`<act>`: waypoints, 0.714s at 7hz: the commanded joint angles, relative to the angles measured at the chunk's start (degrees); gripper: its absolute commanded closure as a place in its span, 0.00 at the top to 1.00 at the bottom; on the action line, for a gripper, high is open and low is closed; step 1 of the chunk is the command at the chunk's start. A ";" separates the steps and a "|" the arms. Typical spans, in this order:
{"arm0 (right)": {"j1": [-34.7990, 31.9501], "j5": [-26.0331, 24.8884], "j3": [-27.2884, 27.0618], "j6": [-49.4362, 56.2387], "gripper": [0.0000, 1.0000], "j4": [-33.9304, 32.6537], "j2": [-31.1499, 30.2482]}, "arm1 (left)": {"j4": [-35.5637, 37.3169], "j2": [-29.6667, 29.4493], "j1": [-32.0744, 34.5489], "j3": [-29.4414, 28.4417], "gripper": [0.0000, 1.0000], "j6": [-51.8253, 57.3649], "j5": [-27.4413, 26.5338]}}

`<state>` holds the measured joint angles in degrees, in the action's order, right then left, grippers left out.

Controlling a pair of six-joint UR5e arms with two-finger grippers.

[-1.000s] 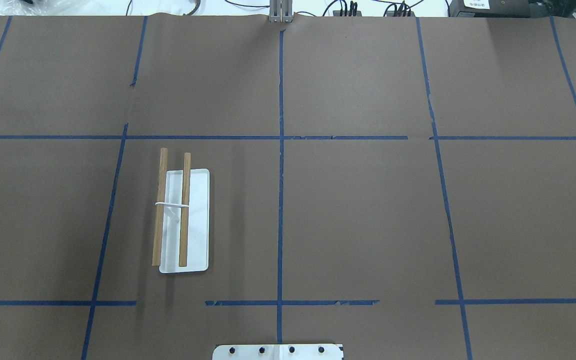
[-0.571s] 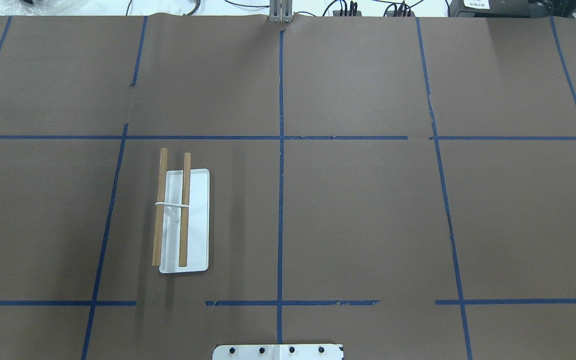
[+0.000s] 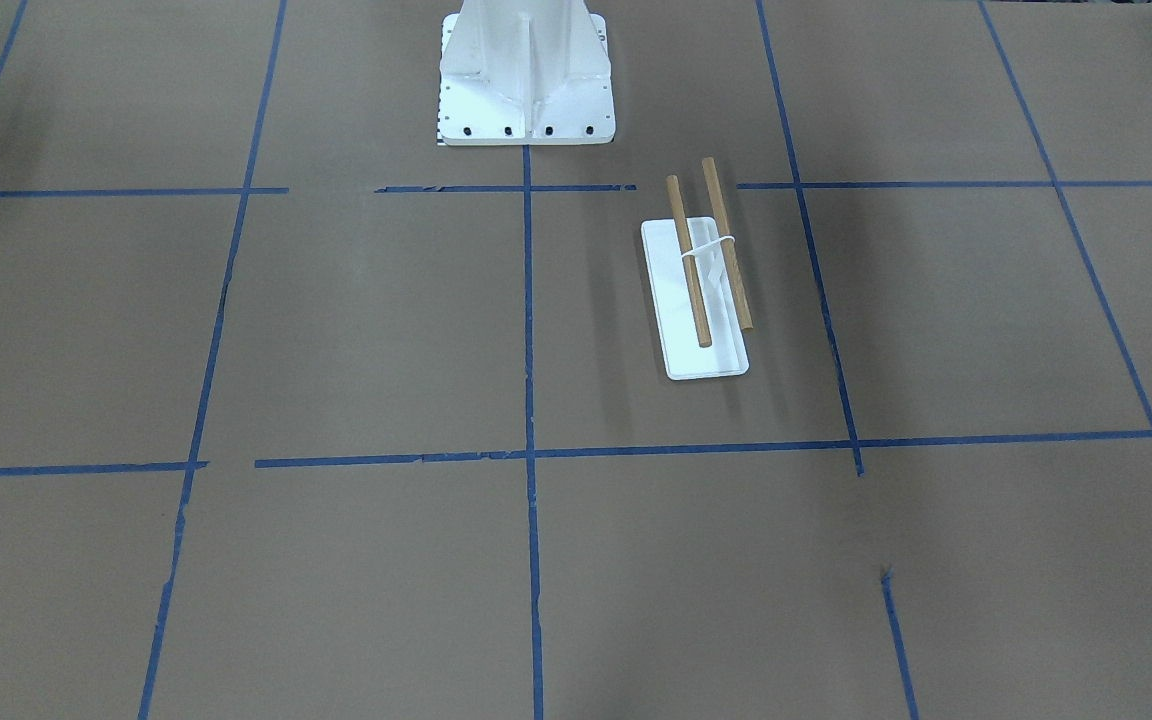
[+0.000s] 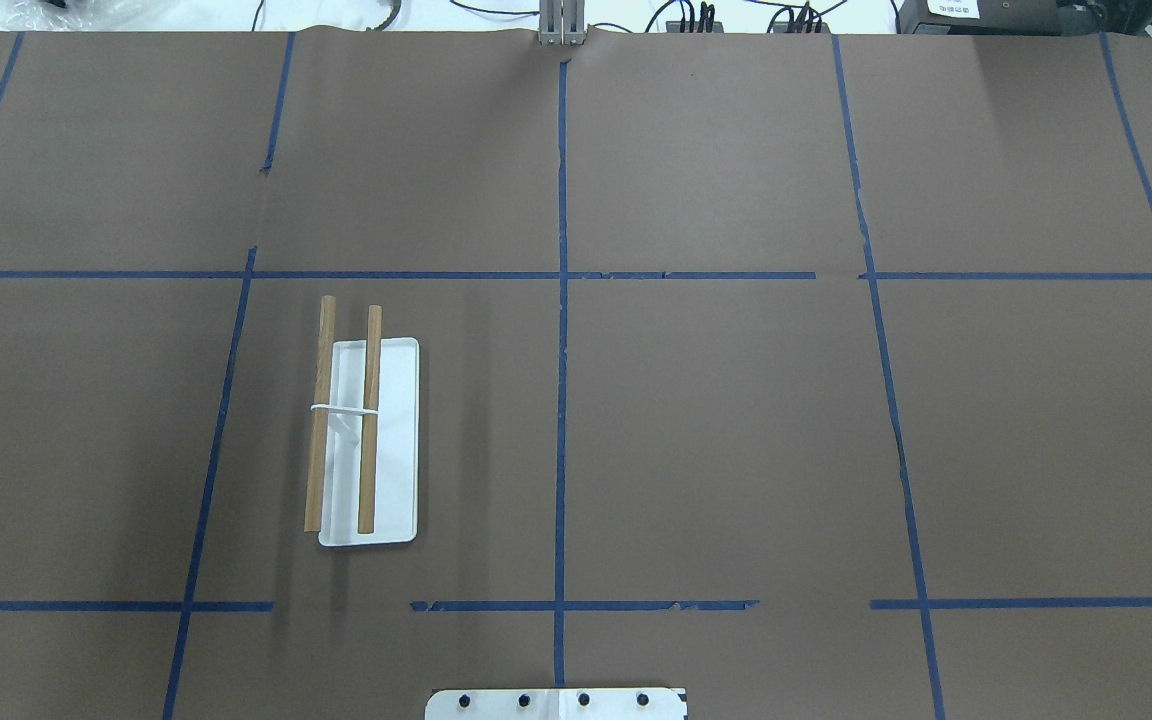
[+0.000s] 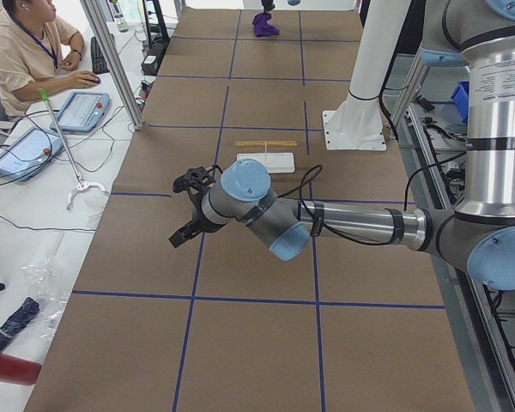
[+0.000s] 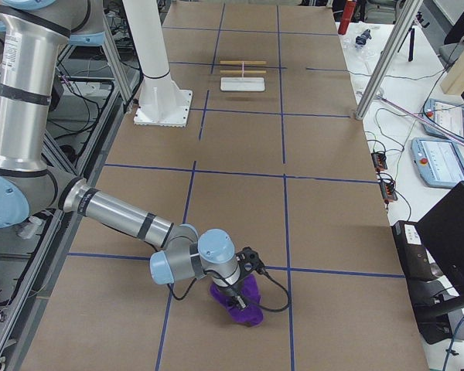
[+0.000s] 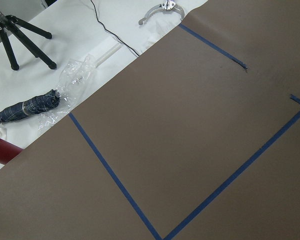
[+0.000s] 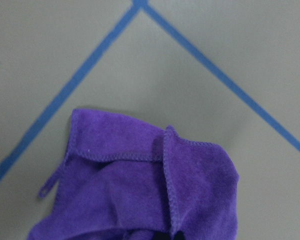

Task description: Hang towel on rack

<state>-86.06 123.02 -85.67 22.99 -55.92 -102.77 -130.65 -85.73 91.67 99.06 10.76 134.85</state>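
Across the table, front-facing view: table (image 3: 356,330) covered in brown paper, gridded with blue tape lines (image 3: 528,330). Rack (image 3: 671,320): white tray base flat on the paper, with two wooden rods side by side above it, joined by a white band. It stands on the robot's left half, near the white pedestal (image 3: 526,70).

Overhead view: rack (image 4: 391,440) in the left-centre square, rods running away from the robot. One rod is over the tray, the other along its left edge. The pedestal's bolted plate is at the bottom edge.

Left-end view: left gripper (image 5: 189,210), on the near arm, held out above bare paper and well apart from the rack behind it. Nothing shows in its grasp; how far its fingers are spread cannot be told from this angle. Towel (image 5: 264,24): purple, small, at the table's far end under the far arm. Operator (image 5: 26,51) seated at the side bench.

Right-end view: right gripper (image 6: 240,296) pointing down, lifting the bunched towel from the paper, beside a tape line at the table's right end. It has closed on the cloth. The rack is at the opposite end, well apart.

Left wrist view: paper and tape. On the white bench beyond are a folded umbrella (image 7: 27,107) in plastic wrap and a tripod (image 7: 20,35).

Right wrist view: towel fills the lower frame, crumpled, with stitched hems showing and a small loop at its left. The fingers are hidden.
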 commanded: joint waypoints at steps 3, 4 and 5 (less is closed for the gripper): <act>1.75 11.46 -23.75 -9.29 0.00 -32.40 17.10 | -0.40 -1.37 -2.53 0.26 1.00 -4.17 3.32; 6.99 12.41 -24.36 -19.29 0.00 -32.33 22.12 | 0.12 -2.50 -5.77 0.35 1.00 -8.34 2.62; 12.35 12.25 -24.46 -25.48 0.00 -32.33 25.30 | 0.21 -4.60 -8.85 0.43 1.00 -18.22 1.92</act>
<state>-79.71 134.08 -109.49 6.36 -87.59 -82.46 -130.68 -88.32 86.44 99.38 1.37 137.47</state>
